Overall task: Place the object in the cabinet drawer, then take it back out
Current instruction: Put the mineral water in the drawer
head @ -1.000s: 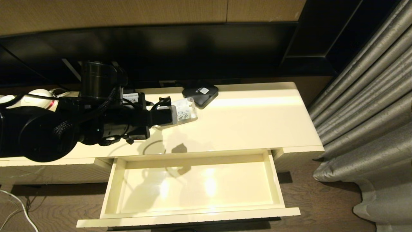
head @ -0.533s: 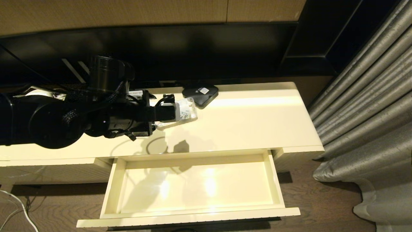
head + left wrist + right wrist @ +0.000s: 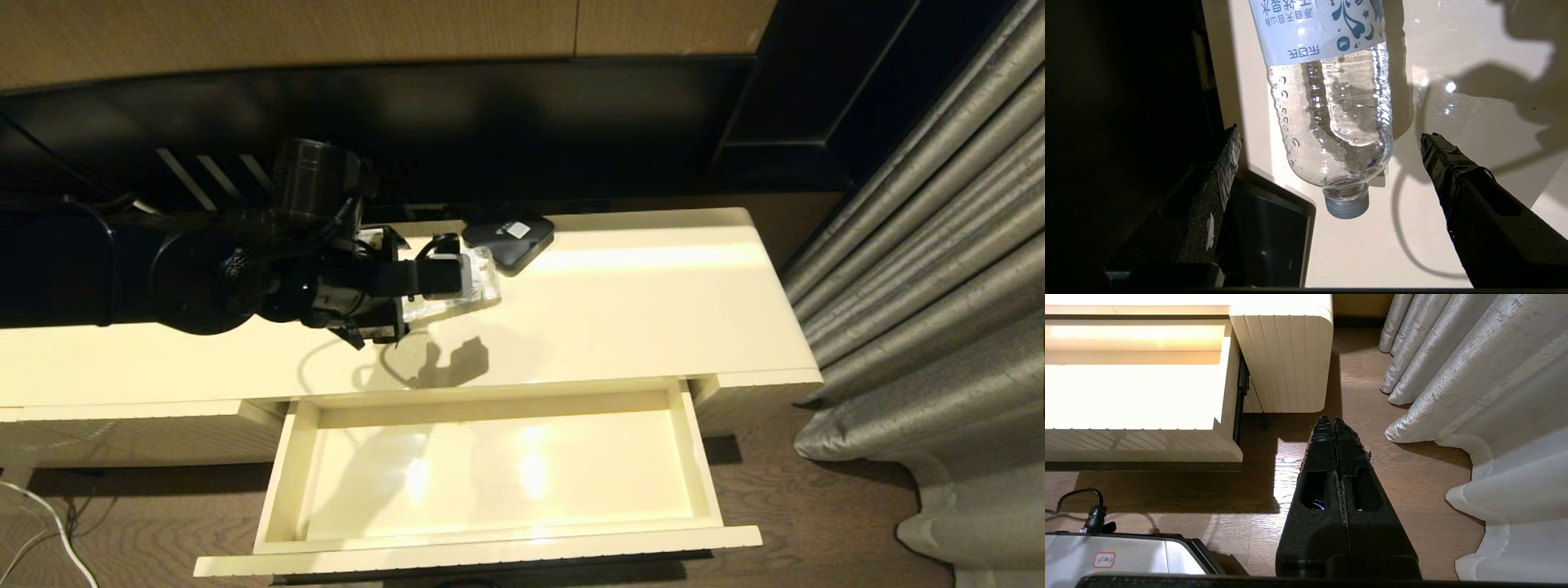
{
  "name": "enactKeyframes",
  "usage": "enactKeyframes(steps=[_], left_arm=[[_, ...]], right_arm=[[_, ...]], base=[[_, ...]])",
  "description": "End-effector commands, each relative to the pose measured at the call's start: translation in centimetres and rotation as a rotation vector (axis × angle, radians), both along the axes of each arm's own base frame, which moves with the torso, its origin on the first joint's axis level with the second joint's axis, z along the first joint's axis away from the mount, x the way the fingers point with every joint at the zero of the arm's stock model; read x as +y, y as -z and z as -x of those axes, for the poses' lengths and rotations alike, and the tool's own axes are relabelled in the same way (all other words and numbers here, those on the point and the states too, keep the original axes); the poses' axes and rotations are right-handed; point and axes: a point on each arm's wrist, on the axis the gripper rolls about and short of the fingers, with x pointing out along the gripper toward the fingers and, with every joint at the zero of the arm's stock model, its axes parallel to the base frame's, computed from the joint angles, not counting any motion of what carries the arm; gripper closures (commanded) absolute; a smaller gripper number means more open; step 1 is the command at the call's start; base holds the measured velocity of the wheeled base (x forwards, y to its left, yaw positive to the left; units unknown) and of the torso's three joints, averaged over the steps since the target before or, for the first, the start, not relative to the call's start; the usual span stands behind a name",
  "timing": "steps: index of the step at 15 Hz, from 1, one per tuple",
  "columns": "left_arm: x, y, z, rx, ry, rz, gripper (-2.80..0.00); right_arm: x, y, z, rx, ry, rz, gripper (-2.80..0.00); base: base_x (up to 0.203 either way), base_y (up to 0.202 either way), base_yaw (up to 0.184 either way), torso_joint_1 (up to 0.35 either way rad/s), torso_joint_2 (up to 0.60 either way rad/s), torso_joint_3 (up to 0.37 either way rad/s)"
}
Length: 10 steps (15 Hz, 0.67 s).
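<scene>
The object, a small clear water bottle [image 3: 483, 282] [image 3: 1331, 102], lies on its side on the cream cabinet top [image 3: 637, 310], its pale cap [image 3: 1347, 202] pointing back toward my left wrist. My left gripper [image 3: 464, 279] [image 3: 1329, 134] is open, and its black fingers [image 3: 1231, 143] stand on either side of the bottle's neck end with gaps to it. The cabinet drawer [image 3: 482, 551] is pulled out below, with nothing inside it. My right gripper [image 3: 1334, 422] is shut and empty, parked low over the wooden floor by the cabinet's end.
A black square box [image 3: 508, 237] [image 3: 1265, 241] sits on the top just behind the bottle, close to one left finger. Grey curtains [image 3: 939, 245] hang at the right. A dark screen [image 3: 490, 122] stands behind the cabinet. The drawer's ribbed front [image 3: 1126, 445] juts over the floor.
My left arm has swung right and toward the back of the cabinet top, its fingers reaching farther along the bottle. The bottle has stayed where it lay.
</scene>
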Motion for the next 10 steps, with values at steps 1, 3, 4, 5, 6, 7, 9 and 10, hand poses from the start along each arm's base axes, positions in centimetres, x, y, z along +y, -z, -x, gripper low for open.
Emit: enactKeyframes(steps=[1,3,4,5,6,7,9,10], left_arm=[[-0.4,0.5,-1.2,0.013,-0.011,-0.001,-2.80],[-0.7,0.4,-1.9,0.011,-0.019,0.013,-2.80],[-0.7,0.6,-2.1,0.020,-0.022,0.013,-2.80],[-0.7,0.6,-2.3,0.028,-0.026,0.016,-2.80],[-0.8,0.6,-2.6,0.031,-0.032,0.023,-2.80],[-0.9,0.6,-3.0,0.028,-0.037,0.034,-2.80],[-1.0,0.7,-3.5,0.026,-0.045,0.043,-2.80],[-1.1,0.7,-3.8,0.024,-0.047,0.043,-2.80]], right_arm=[[0.0,0.0,0.0,0.001,0.000,0.000,0.00],[0.0,0.0,0.0,0.003,-0.001,0.000,0.00],[0.0,0.0,0.0,0.002,-0.001,0.000,0.00],[0.0,0.0,0.0,0.002,0.000,0.000,0.00],[0.0,0.0,0.0,0.001,-0.001,0.000,0.00],[0.0,0.0,0.0,0.002,-0.001,0.000,0.00],[0.0,0.0,0.0,0.003,-0.001,0.000,0.00],[0.0,0.0,0.0,0.001,0.000,0.000,0.00]], base=[[0.000,0.000,0.000,0.000,0.00,0.000],[0.000,0.000,0.000,0.000,0.00,0.000],[0.000,0.000,0.000,0.000,0.00,0.000],[0.000,0.000,0.000,0.000,0.00,0.000],[0.000,0.000,0.000,0.000,0.00,0.000],[0.000,0.000,0.000,0.000,0.00,0.000],[0.000,0.000,0.000,0.000,0.00,0.000],[0.000,0.000,0.000,0.000,0.00,0.000]])
